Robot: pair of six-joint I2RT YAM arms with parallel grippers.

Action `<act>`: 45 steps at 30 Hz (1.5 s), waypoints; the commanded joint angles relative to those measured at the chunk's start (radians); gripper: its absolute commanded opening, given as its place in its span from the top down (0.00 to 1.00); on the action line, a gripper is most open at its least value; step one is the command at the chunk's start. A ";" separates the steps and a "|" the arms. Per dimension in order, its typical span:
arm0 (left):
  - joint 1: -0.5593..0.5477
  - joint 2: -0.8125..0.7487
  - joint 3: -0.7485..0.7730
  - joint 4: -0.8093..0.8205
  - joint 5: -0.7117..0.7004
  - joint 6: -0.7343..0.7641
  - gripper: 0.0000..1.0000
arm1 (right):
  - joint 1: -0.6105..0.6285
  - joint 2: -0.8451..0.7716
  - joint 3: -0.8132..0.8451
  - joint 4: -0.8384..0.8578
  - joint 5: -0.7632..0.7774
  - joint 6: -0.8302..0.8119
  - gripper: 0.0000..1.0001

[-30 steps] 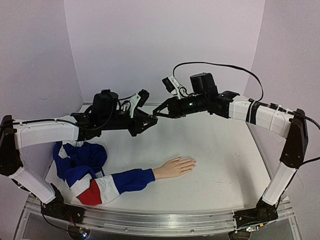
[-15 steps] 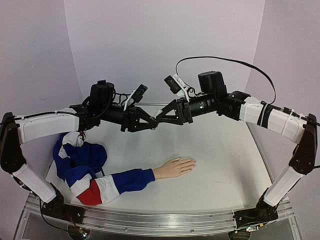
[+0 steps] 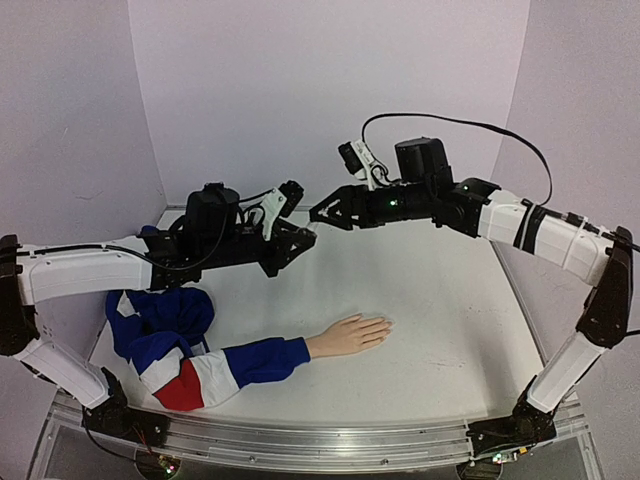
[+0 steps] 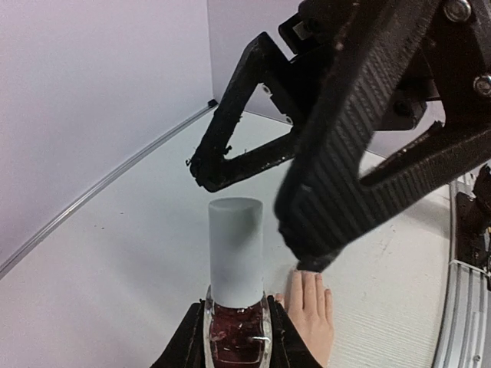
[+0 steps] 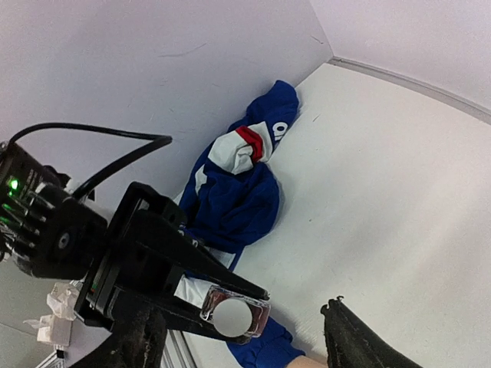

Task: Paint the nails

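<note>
My left gripper [image 3: 303,236] is shut on a small dark-red polish bottle [image 4: 236,330] with a pale grey cap [image 4: 235,249], held upright above the table. My right gripper [image 3: 322,213] is open, one finger [image 4: 230,146] to the left of the cap and the other to its right, neither touching it. From the right wrist, the cap [image 5: 232,318] shows end-on between those fingers [image 5: 353,345]. The peach mannequin hand [image 3: 350,333] lies flat below, and its nails [image 4: 307,276] are tiny pale tips.
The blue, white and red sleeve [image 3: 240,362] runs left from the hand into a bunched heap of cloth [image 3: 160,312] near the left wall. Pale walls [image 3: 330,90] close the table [image 3: 450,320] at the back and on both sides.
The right gripper's jaws have spread from shut to open and drawn back slightly from the bottle. The left arm has shifted a little while keeping its hold on the bottle.
</note>
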 commanded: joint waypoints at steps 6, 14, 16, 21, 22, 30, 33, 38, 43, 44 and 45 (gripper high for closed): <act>-0.014 0.008 0.042 0.044 -0.173 0.031 1.00 | 0.005 0.074 0.082 0.059 0.025 0.156 0.47; -0.017 0.013 0.042 0.044 -0.159 0.030 1.00 | 0.005 0.115 0.087 0.109 -0.030 0.189 0.57; -0.018 0.012 0.041 0.044 -0.152 0.030 1.00 | 0.005 0.121 0.087 0.114 -0.039 0.190 0.62; -0.017 0.008 0.037 0.043 -0.107 0.025 1.00 | 0.005 0.117 0.074 0.130 -0.067 0.179 0.80; -0.017 0.006 0.036 0.044 -0.093 0.025 1.00 | 0.005 0.117 0.070 0.134 -0.078 0.173 0.81; 0.067 -0.069 0.021 0.046 0.335 -0.028 1.00 | 0.003 0.082 0.042 0.130 -0.429 -0.046 1.00; 0.185 -0.041 0.084 0.050 0.930 -0.152 1.00 | 0.004 0.030 -0.016 0.084 -0.641 -0.221 1.00; 0.223 0.044 0.165 0.051 1.275 -0.305 1.00 | 0.003 0.024 0.029 -0.128 -0.662 -0.355 1.00; 0.223 0.017 0.120 0.051 1.095 -0.235 1.00 | 0.004 0.004 0.018 -0.130 -0.593 -0.403 1.00; 0.224 0.010 0.113 0.051 1.035 -0.224 1.00 | 0.004 0.001 0.021 -0.130 -0.556 -0.395 1.00; 0.224 0.001 0.102 0.051 0.960 -0.210 1.00 | 0.003 -0.007 0.020 -0.130 -0.502 -0.386 0.98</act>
